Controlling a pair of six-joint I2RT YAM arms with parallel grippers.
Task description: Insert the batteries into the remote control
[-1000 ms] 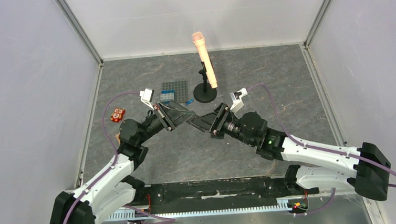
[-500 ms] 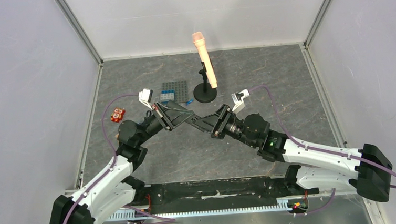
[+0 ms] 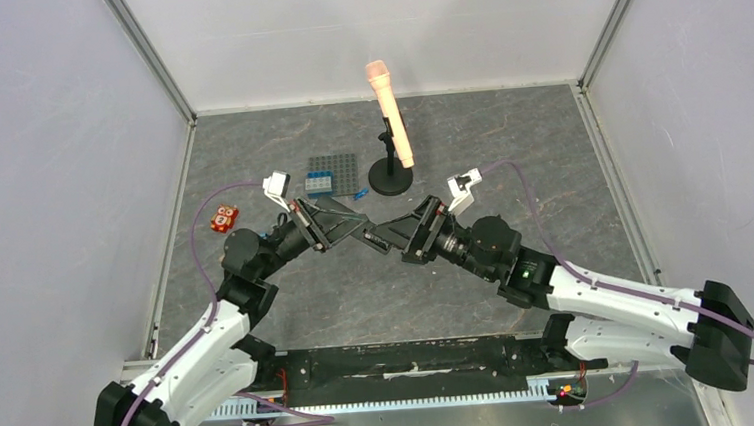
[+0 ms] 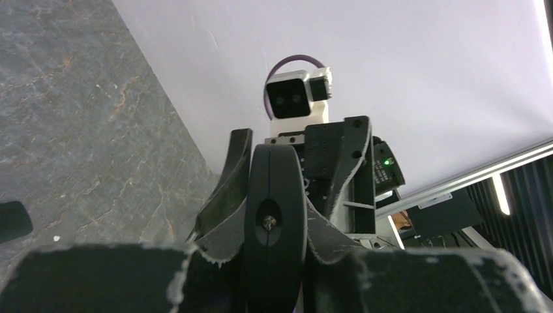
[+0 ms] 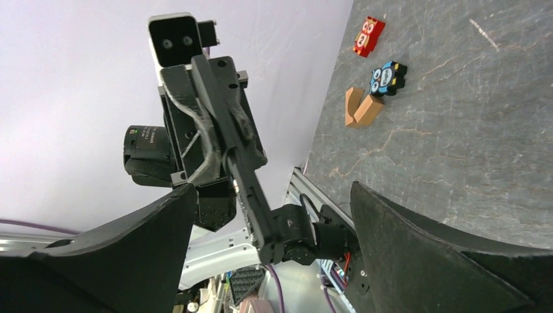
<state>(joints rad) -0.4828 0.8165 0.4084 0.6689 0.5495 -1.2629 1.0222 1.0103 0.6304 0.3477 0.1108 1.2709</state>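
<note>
Left gripper (image 3: pixel 354 222) clenches the remote (image 5: pixel 242 176) above the grey marbled table (image 3: pixel 550 161), between the right gripper's (image 3: pixel 383 235) wide-apart jaws. White walls (image 3: pixel 380 22) enclose it. Red block (image 3: pixel 223 219) at left, baseplate (image 3: pixel 339 162) bearing a blue brick (image 3: pixel 320 182), then microphone (image 3: pixel 389 112).

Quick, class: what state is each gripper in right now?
Left gripper: closed, holding the remote control.
Right gripper: open, holding nothing.

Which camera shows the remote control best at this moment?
Right wrist view: the remote control shows along its length, clamped in the left end effector. Top view shows it small, dark and hard to separate; left wrist view sees it only end-on.
</note>
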